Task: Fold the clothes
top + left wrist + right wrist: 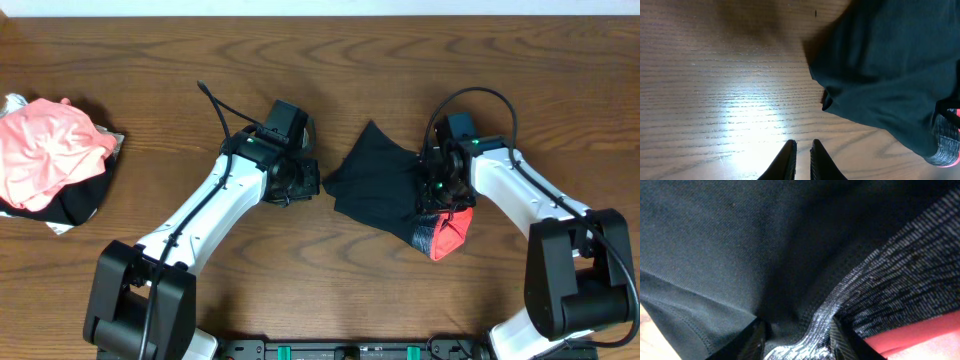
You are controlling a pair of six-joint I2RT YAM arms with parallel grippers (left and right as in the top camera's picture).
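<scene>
Right gripper [796, 341] sits part open around the leggings' waistband [900, 280]; left gripper [803, 150], clenched empty, sits at their 9 o'clock.

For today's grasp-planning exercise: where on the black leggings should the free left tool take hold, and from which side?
Probably the leggings' loose left edge, where a small lip of fabric curls up. Come in low from the left with the left tool, now shut beside it; the right tool is part open around the grey waistband end, so that side is taken.
</scene>
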